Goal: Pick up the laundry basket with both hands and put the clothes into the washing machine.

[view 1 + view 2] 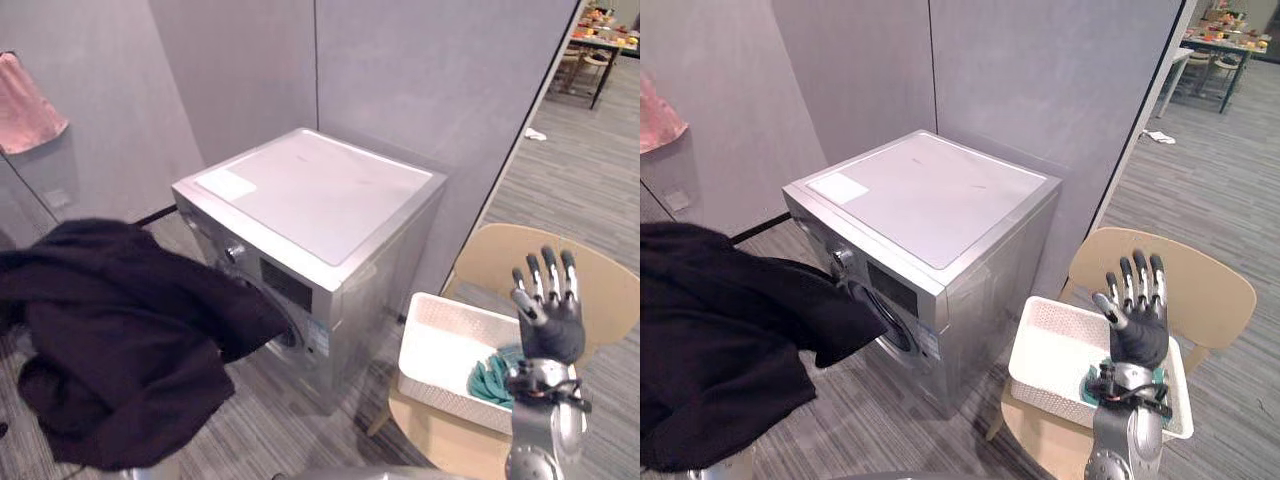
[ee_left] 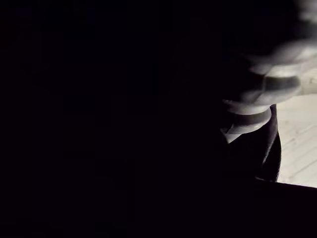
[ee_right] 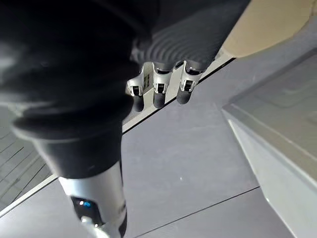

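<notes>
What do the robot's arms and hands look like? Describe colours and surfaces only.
The right hand has a dark palm and slim silver fingers with dark tips. In its wrist view a dark ribbed cover wraps the back of the hand. Below the hand, the right forearm is a smooth silver-grey tube. The left hand shows as pale silver with darker bands.

Soft matt black cloth in the garment point(image 1: 110, 340); creased teal cloth point(image 1: 492, 380) likewise matt. Satin silver metal on the washing machine point(image 1: 330, 190) front, smooth matt white on its lid. White perforated plastic for the laundry basket point(image 1: 440, 345), smooth pale wood for the chair point(image 1: 610, 285), silver metal with dark tips on the right robot hand point(image 1: 548, 320).
</notes>
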Robot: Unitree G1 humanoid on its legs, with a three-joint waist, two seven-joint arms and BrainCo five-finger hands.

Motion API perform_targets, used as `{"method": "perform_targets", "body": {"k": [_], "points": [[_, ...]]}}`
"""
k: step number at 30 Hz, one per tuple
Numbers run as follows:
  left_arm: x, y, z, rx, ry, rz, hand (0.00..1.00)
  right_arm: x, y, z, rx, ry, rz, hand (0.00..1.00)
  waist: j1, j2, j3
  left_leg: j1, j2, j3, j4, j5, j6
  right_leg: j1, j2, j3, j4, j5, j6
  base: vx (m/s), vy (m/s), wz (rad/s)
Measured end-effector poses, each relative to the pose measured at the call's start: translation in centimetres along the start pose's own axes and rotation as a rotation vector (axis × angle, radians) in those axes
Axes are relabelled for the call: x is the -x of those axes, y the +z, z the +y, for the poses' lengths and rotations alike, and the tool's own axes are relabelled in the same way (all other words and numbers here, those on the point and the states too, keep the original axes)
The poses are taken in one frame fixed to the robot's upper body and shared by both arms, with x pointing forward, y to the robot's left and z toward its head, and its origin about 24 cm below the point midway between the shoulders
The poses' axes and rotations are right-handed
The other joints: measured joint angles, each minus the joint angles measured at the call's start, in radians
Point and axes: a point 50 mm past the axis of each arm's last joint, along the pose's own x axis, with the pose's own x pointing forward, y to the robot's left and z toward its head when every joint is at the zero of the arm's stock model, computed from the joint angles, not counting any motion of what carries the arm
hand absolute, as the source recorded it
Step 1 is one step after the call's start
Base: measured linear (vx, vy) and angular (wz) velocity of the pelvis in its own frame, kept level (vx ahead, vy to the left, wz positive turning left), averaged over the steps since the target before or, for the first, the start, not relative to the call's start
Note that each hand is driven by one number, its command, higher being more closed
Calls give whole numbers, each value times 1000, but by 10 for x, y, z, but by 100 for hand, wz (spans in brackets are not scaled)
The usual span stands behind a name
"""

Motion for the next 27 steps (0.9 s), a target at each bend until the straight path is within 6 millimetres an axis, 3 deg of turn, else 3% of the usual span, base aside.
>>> {"method": "perform_targets", "body": {"k": [4, 7, 12, 16, 17, 18, 19, 20, 23, 24, 27], "points": [[26, 1, 9, -20, 66, 65, 100, 11, -6, -3, -8, -47, 31, 0, 7, -1, 2, 2, -2, -26, 0, -5, -1, 21, -10, -32, -7, -3, 5, -34, 5, 21], [33, -8, 4, 9, 45, 128, 100, 11, -13, 4, -26, -24, 55, 0, 31, -7, 11, -31, -15, -33, 64, -20, 11, 21, -22, -41, 2, -4, 7, -50, 15, 14], [37, -23, -11, 82, -26, 200, 100, 10, -30, 19, -74, 20, 108, 0, 32, -19, 52, -72, -75, -27, 204, -97, 47, 11, -74, -39, 76, -42, 15, -66, 57, 6], [33, -33, -23, 139, -64, 206, 100, 11, -56, 27, -83, 60, 216, 0, 28, -45, 138, -68, -82, 35, 211, -114, 66, -63, -86, -77, 213, -56, -30, -113, 36, -40], [32, -36, -26, 152, -74, 211, 100, 11, -57, 28, -86, 66, 222, 0, 29, -57, 146, -67, -74, 37, 202, -111, 70, -83, -76, -83, 260, -69, -20, -113, -61, -22], [30, -40, -29, 168, -87, 221, 100, 12, -59, 30, -90, 78, 233, 0, 24, -92, 156, -65, -69, 40, 192, -111, 70, -106, -31, -84, 335, -106, 5, -82, -93, -13], [31, -43, -30, 174, -87, 230, 100, 12, -59, 30, -90, 83, 232, 0, 22, -109, 157, -60, -72, 44, 187, -110, 69, -106, -15, -79, 324, -137, -25, -80, -135, -15], [35, -51, -30, 182, -82, 275, 100, 12, -58, 28, -87, 79, 228, 0, 20, -106, 154, -48, -64, 43, 167, -105, 61, -100, 3, -67, 306, -150, -37, -28, -99, -23], [39, -57, -37, 216, -103, 311, 100, 12, -55, 22, -74, 57, 212, 0, 23, -80, 139, -40, -23, 43, 110, -104, 60, -90, 52, -53, 216, -114, -80, 30, -45, -23], [40, -58, -38, 219, -103, 317, 100, 14, -56, 22, -74, 54, 218, 0, 24, -53, 142, -45, -11, 43, 109, -102, 57, -83, 62, -52, 185, -95, -85, 102, -20, -21], [42, -60, -42, 234, -112, 330, 100, 17, -57, 22, -83, 43, 231, 0, 27, -28, 135, -61, 2, 28, 164, -100, 51, -49, 75, -52, 156, -76, -86, 109, 0, 0]]}}
